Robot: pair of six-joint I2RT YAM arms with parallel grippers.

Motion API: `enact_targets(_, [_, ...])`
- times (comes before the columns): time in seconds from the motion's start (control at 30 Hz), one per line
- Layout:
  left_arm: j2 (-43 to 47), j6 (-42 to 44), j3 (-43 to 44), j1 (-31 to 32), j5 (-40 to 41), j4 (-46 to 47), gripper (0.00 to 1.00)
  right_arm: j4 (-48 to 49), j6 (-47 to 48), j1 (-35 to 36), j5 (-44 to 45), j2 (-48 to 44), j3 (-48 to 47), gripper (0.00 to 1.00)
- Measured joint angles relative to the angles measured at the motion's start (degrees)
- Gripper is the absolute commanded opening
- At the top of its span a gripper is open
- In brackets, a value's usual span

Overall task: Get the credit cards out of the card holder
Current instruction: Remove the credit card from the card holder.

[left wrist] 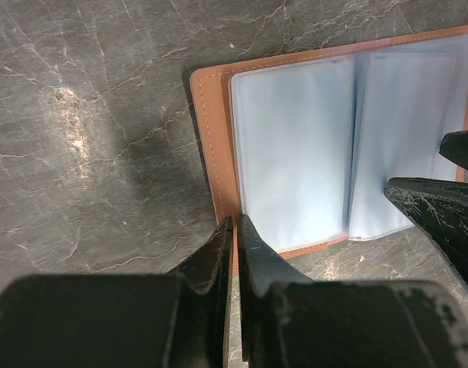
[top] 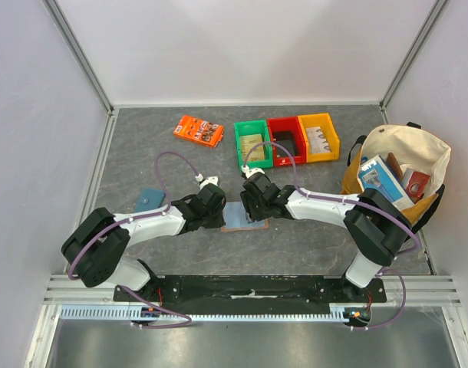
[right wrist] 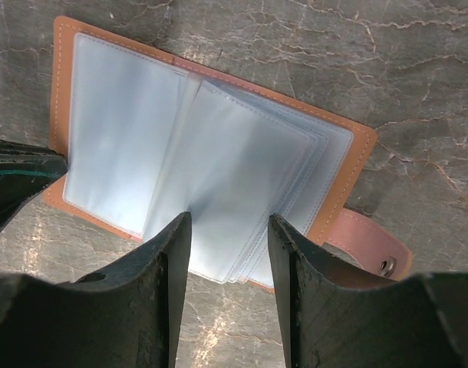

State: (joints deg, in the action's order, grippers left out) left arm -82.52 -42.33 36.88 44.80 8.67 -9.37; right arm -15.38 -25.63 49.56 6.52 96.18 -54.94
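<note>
Top view: the card holder (top: 240, 220) lies open mid-worktop (top: 311, 245), nearer the near edge, between the left tool (top: 222, 213) and right tool (top: 254, 207). Bare surface runs toward the near right corner.

Left wrist view: the left tool's fingers (left wrist: 217, 257) are pinched together on the card holder's tan edge.

Right wrist view: the right tool's fingers (right wrist: 173, 253) stand apart astride the clear sleeves (right wrist: 242, 176), gripping nothing. The snap tab (right wrist: 368, 247) juts beyond the leather edge.
</note>
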Motion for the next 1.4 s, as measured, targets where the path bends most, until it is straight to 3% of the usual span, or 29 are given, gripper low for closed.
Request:
enact_targets(0.23, [0.00, 0.00, 0.00, -0.07, -0.22, 0.02, 0.10, 1.70, -0.63, -0.13, -2.73, 0.07, 0.00, 0.49])
enact_targets(0.6, [0.74, -0.02, -1.11, -0.11, -0.61, 1.44, 0.10, 10.86, -3.93, 0.11, -14.75, 0.04, 0.04, 0.53])
enact_targets(0.87, [5.27, -1.31, -5.31, 0.02, -1.62, 3.21, 0.20, 12.76, -3.89, 0.22, -20.55, 2.19, -0.98, 0.59])
enact_targets(1.03, [13.79, -2.89, -8.41, 0.02, 0.52, -0.70, 0.34, 12.31, -2.86, 0.20, -20.37, 2.67, -2.12, 0.61])
enact_targets(1.23, [21.99, -3.52, -8.48, 0.02, 1.44, -2.01, 0.43, 10.29, -0.85, -2.01, -17.07, -0.74, -1.81, 0.54])
enact_targets(1.4, [21.03, -3.52, -8.28, 0.02, -2.75, 1.68, 0.45, 10.58, -0.26, -8.00, -16.74, -5.09, 2.49, 0.43])
